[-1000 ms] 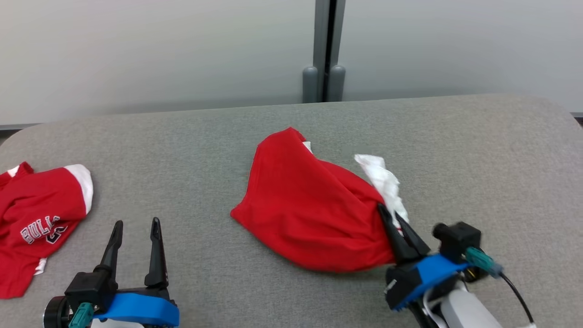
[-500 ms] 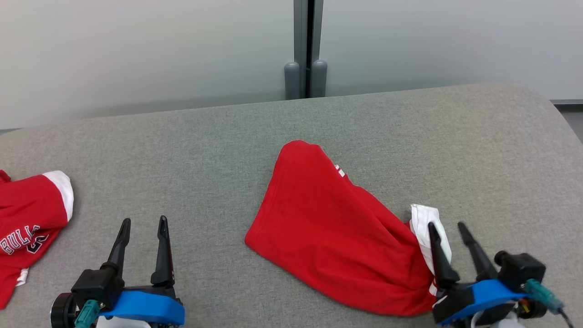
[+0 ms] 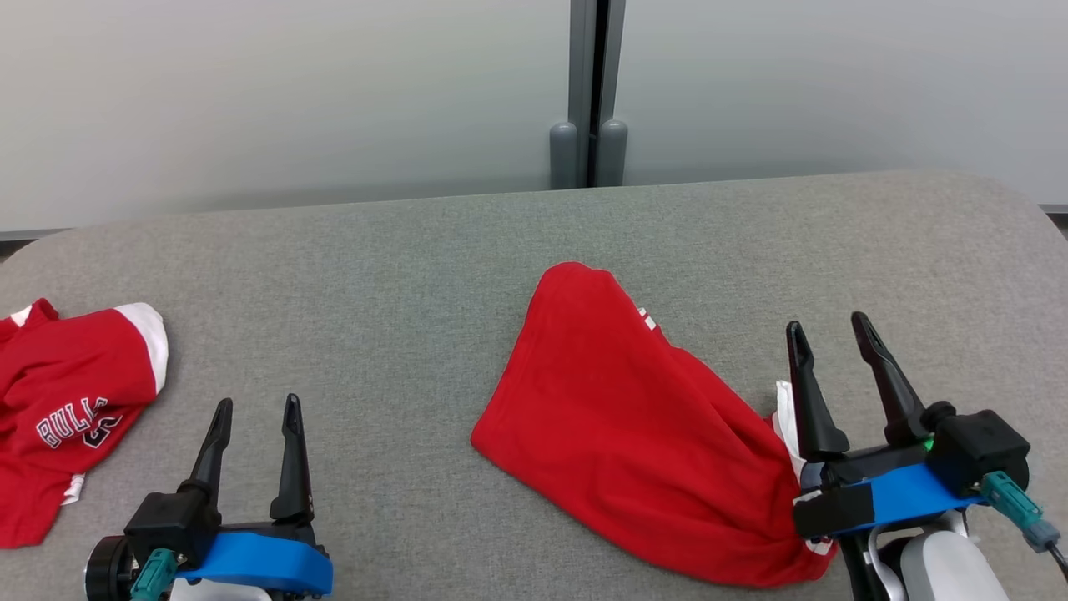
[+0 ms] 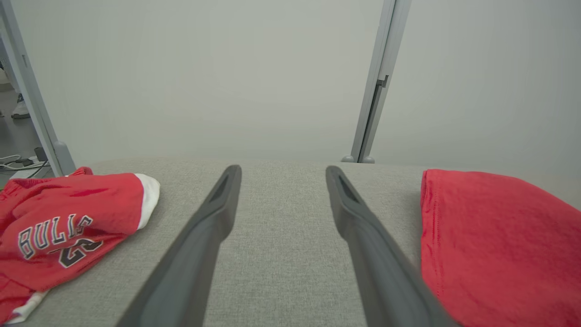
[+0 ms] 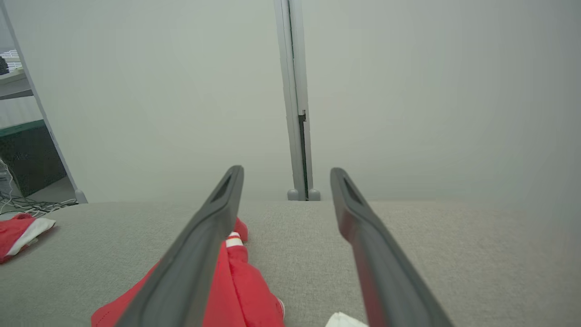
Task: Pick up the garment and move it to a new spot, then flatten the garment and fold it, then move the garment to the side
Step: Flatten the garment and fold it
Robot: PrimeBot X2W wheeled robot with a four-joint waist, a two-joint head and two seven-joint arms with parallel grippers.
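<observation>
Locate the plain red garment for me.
In the head view the plain red garment lies crumpled on the grey table, right of centre, its white-trimmed end beside the open right gripper, far from the Bulls jersey at the left edge.

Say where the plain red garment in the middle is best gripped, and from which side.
Likely its bunched, white-trimmed end, from the robot's right, using the open right tool beside it. The red garment gathers into raised folds there, easy to pinch; its wide left hem lies flat on the grey surface.
</observation>
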